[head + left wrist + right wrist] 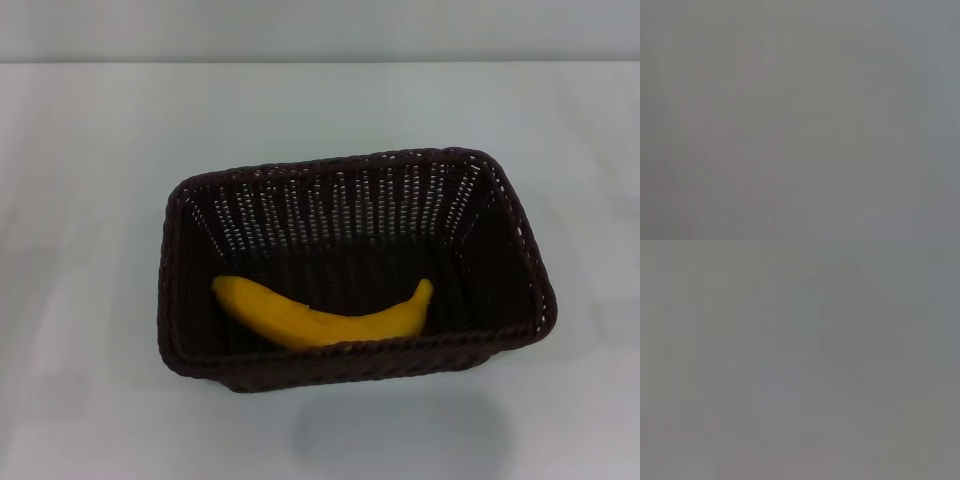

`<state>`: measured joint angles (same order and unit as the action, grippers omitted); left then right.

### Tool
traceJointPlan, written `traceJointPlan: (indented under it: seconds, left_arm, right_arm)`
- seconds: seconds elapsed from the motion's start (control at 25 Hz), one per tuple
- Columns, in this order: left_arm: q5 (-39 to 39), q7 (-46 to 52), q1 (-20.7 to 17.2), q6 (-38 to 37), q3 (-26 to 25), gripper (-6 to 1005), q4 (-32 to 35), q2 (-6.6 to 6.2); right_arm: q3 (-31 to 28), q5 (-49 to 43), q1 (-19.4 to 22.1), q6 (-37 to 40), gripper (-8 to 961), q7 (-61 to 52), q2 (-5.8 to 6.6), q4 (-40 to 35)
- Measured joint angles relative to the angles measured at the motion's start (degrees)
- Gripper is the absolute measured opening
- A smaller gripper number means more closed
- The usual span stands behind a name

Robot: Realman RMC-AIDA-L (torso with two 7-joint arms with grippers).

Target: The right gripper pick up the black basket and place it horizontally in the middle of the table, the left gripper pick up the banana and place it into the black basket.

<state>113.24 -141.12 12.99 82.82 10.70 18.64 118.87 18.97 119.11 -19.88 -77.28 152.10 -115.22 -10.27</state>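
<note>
White table [90,180]: black basket [500,215] mid-table, banana [320,318] lying inside.

Head view looks down on the table [90,150]; wrist views featureless

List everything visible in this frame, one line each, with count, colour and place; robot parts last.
Woven wicker basket: one, very dark brown-black, rectangular, upright near the middle of the table, long side across the head view.
Curved unpeeled banana: one, yellow-orange, lying inside the basket along its near wall.
Smooth flat table: one, plain white, filling most of the head view.
Left gripper and right gripper: neither shows in any view; both wrist views are featureless grey.
</note>
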Motion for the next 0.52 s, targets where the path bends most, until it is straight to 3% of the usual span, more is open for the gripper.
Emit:
traceJointPlan:
  seconds: [0.52]
  left_arm:
    - [0.17,-3.2,0.9,2.72,-0.23,875,-3.34,0.17]
  right_arm:
    - [-0.52,1.16,1.2,-1.13,859,2.15,0.0,2.51]
